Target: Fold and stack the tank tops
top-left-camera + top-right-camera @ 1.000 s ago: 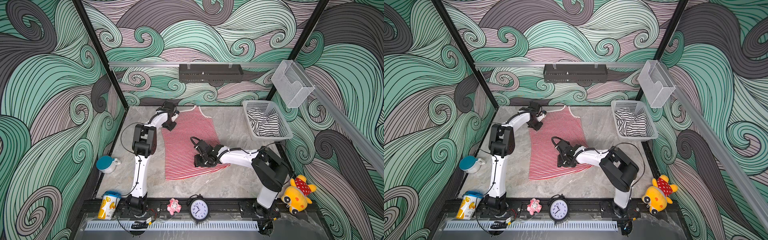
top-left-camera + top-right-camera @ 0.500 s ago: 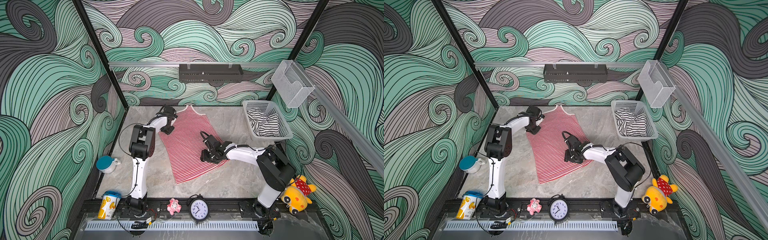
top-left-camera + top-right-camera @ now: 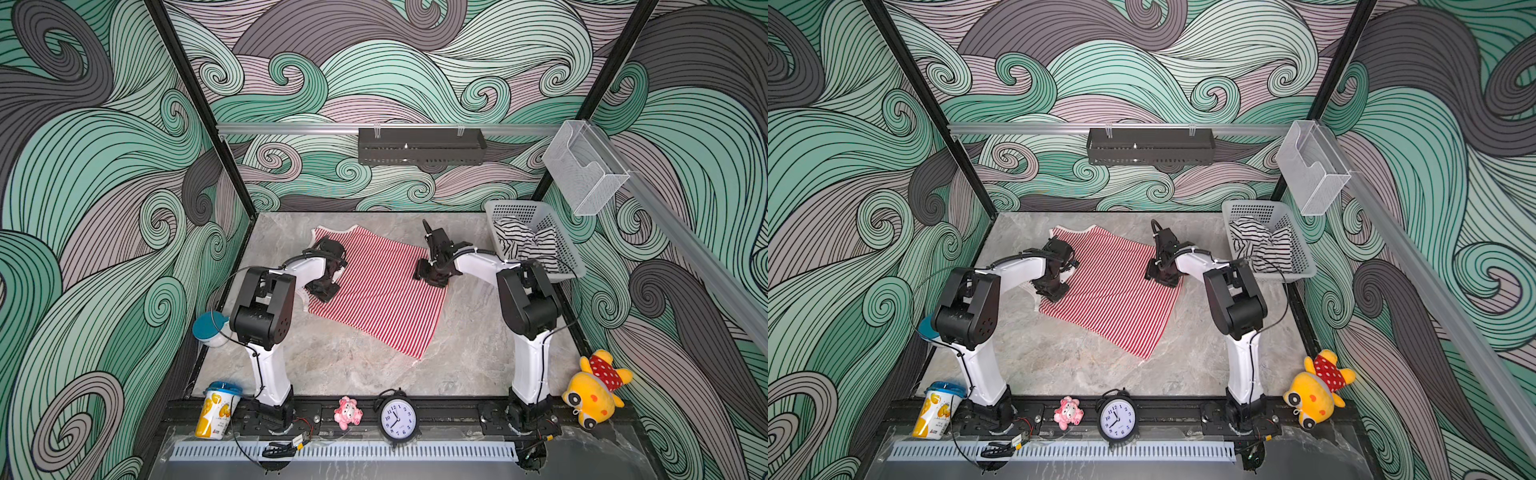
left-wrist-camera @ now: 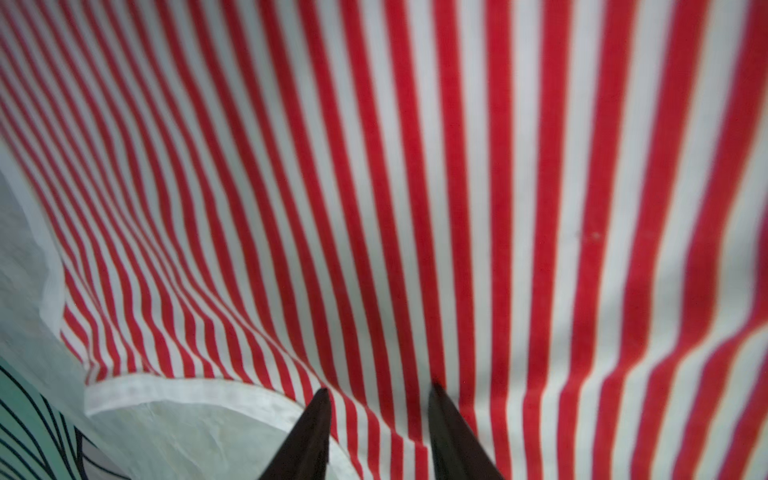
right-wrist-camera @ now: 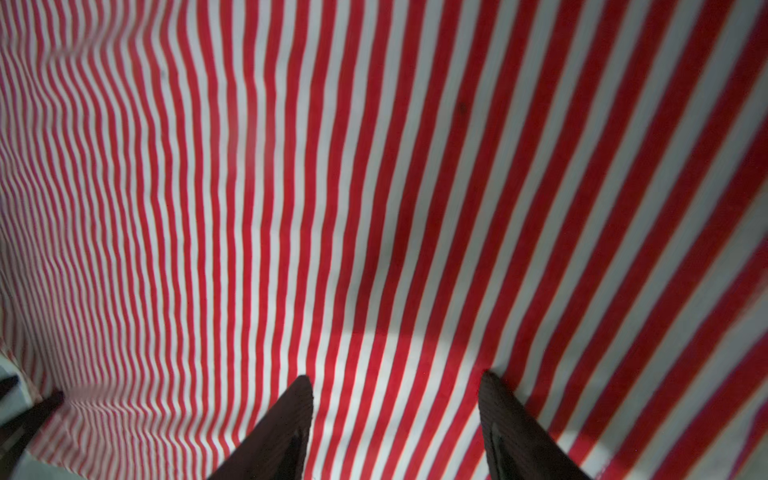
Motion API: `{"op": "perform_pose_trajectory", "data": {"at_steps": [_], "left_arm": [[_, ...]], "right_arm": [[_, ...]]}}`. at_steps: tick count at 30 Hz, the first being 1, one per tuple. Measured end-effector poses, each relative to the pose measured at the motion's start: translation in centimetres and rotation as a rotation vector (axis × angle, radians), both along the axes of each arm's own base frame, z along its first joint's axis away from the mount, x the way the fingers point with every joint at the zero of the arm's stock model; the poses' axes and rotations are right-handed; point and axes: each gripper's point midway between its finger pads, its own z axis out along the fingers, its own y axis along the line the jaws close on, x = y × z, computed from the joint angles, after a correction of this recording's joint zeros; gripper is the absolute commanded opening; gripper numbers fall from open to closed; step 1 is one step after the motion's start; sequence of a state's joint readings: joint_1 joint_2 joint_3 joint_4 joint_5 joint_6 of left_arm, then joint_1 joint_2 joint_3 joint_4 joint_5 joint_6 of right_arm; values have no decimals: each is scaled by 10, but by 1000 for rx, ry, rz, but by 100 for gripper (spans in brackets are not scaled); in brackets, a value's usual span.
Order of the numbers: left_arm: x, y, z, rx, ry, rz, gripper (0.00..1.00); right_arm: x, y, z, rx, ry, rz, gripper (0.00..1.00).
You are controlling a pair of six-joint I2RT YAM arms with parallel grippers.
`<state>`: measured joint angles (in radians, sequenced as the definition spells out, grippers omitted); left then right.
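Observation:
The red-and-white striped tank top [image 3: 382, 295] [image 3: 1113, 291] lies flat and slantwise on the marble table, with its neckline at the back left and its hem at the front right. My left gripper [image 3: 326, 291] [image 4: 378, 390] points down onto its left edge by a white-trimmed armhole, jaws open, with flat cloth under the fingertips. At the top's right edge my right gripper [image 3: 430, 278] [image 5: 395, 376] also stands open, tips on the stripes. The black-and-white tank top [image 3: 525, 245] [image 3: 1262, 245] lies crumpled in the white basket [image 3: 565, 241].
The basket stands at the back right corner. Along the front rail are a yellow cup [image 3: 218, 409], a pink toy [image 3: 348, 412], a clock [image 3: 398, 419] and a yellow plush [image 3: 594, 390]. A teal-lidded cup [image 3: 210, 328] sits at the left edge.
The red top has turned from upright to slantwise, its hem swinging to the front right. My left gripper came forward along its left edge; my right gripper moved right and back.

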<state>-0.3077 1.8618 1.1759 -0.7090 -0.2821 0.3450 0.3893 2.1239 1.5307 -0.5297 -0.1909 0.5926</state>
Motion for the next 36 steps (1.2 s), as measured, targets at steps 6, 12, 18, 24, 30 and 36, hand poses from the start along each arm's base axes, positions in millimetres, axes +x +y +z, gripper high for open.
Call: {"op": "perform_pose_trajectory", "data": {"at_steps": [6, 12, 18, 24, 30, 36], "left_arm": [[-41, -25, 8, -35, 71, -56, 44], [-17, -18, 41, -48, -55, -17, 45], [7, -6, 45, -49, -111, 34, 45], [5, -3, 31, -40, -84, 41, 44], [-4, -7, 19, -64, -45, 44, 44], [-30, -13, 0, -68, 33, 23, 43]], "right_arm": [[42, -6, 6, 2, -17, -1, 67], [-6, 8, 33, -42, -29, 80, 68], [-100, 27, 53, -21, -62, 181, 68], [-160, 1, 13, -41, 20, 148, 67], [-172, -12, -3, -47, 24, 105, 67], [-163, -21, -3, -40, 13, 62, 68]]}}
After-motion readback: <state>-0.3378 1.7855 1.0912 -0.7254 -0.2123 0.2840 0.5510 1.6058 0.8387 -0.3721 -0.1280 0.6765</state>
